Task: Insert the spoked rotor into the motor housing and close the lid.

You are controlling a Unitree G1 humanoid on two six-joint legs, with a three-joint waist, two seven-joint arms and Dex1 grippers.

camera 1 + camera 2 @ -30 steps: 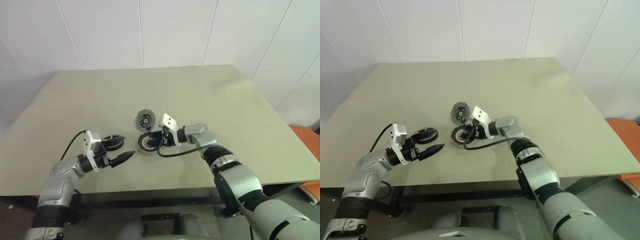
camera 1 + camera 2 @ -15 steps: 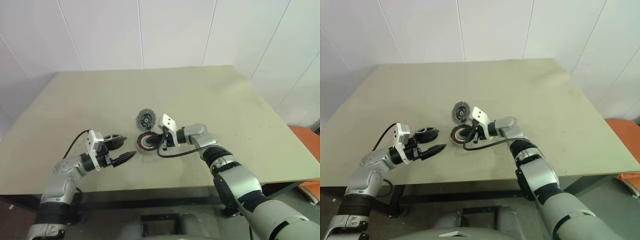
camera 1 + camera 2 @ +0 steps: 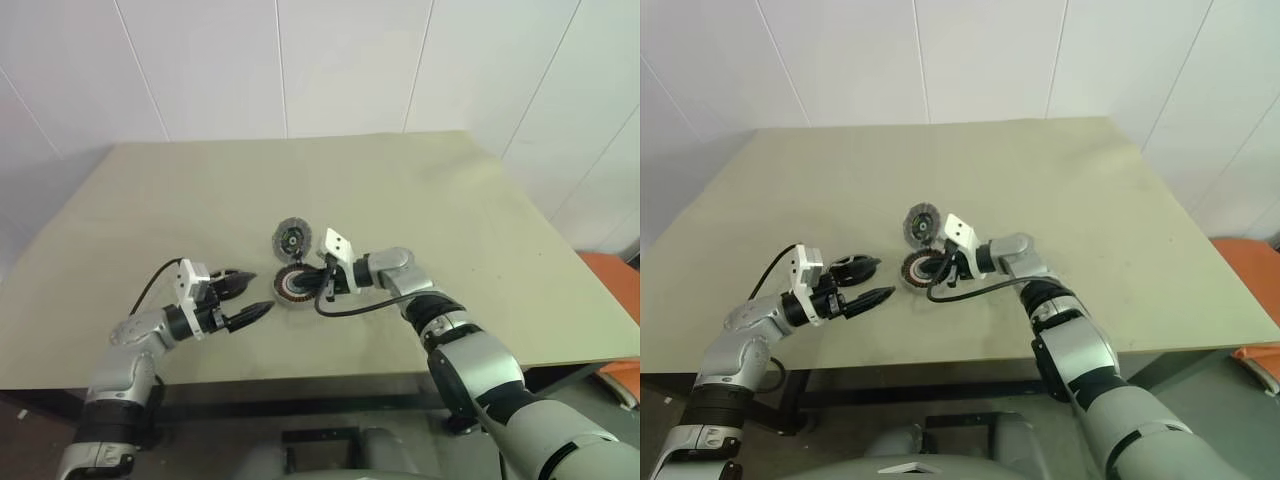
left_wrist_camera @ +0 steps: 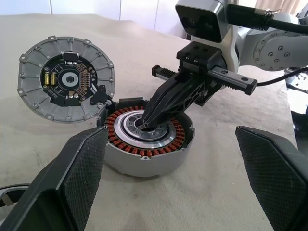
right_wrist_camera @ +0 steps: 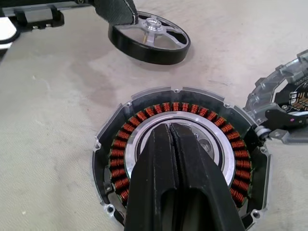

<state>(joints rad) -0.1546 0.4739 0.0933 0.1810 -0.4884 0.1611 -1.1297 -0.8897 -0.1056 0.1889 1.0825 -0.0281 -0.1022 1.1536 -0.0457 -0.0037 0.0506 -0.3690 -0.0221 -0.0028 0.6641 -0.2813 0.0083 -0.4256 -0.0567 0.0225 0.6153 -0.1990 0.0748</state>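
On the beige worktop (image 3: 470,200), near the middle of its front half, the round silvery-grey motor housing (image 4: 144,163) sits with the copper-wound stator (image 4: 129,143) inside it. The right gripper (image 4: 147,122) has its black fingers (image 5: 180,163) pressed closed, tips on the stator's pale centre. The hinged grey lid (image 4: 65,81) lies open beside the housing. The left gripper (image 3: 245,295) hovers nearer the left edge, fingers spread wide and empty, beside a black ring with silver spokes (image 5: 149,37).

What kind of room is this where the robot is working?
Probably a robot lab or test workshop. A plain beige table stands against bare white panelled walls, and on it lie only motor parts: an open motor housing with copper windings, its hinged lid and a black ring with silver spokes.
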